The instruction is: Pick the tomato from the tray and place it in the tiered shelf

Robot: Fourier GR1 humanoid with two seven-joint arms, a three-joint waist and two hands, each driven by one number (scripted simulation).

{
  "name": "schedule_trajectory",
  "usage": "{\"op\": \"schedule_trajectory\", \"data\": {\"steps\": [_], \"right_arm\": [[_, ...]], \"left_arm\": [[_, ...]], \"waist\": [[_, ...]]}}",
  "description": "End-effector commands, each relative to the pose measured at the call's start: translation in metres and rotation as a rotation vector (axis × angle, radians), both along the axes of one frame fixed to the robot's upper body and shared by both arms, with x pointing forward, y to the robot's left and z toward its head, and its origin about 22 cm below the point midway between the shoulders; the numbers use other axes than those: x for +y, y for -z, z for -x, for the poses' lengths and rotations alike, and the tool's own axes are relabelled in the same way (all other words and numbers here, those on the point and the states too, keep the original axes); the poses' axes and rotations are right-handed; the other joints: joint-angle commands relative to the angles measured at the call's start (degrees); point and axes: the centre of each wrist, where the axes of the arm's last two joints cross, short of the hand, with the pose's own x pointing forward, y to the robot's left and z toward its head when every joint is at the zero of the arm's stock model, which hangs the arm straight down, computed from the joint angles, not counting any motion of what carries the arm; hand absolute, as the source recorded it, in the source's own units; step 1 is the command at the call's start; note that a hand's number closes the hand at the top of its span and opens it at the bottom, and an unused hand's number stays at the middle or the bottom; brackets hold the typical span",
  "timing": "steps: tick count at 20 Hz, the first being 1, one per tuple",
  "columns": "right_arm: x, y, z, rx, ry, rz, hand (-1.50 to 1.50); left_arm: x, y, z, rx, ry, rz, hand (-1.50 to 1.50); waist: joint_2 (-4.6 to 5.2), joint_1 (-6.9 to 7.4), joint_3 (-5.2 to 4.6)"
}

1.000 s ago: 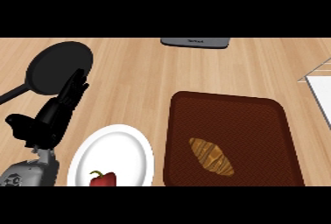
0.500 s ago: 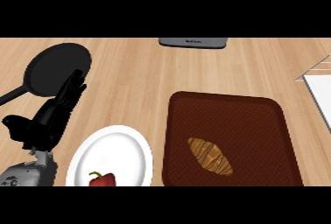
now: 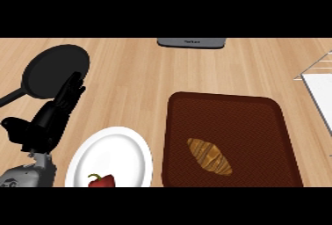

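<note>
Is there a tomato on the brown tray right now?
No. The brown tray holds only a croissant; the one red item sits on the white plate.

The counter [image 3: 142, 74] looks like pale matt wood; at six o'clock a brown tray [image 3: 259, 127] shows fine woven texture, beside a smooth white plate [image 3: 123, 149].

Open wooden surface [image 3: 136, 74] between black round frying pan [image 3: 55, 70] and brown rectangular tray [image 3: 230, 132]; white round plate [image 3: 110, 156] crowding lower left, white wire shelf [image 3: 318, 88] blocking far right.

Left hand [image 3: 48, 118] — fingers straight
</note>
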Motion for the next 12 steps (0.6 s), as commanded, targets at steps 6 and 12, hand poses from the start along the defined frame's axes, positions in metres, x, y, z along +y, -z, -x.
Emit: {"op": "schedule_trajectory", "data": {"steps": [6,12], "right_arm": [[-0.007,-0.010,0.007,-0.049,0.390,0.189,1.50],[0.002,0.027,-0.001,0.456,0.360,-0.152,-1.50]], "left_arm": [[0.011,0.004,0.006,0.013,-0.007,-0.008,0.00],[0.015,0.000,0.003,0.010,-0.023,-0.006,0.00]], "waist": [[-0.45,-0.53,-0.20],[-0.83,-1.44,-0.20]]}}
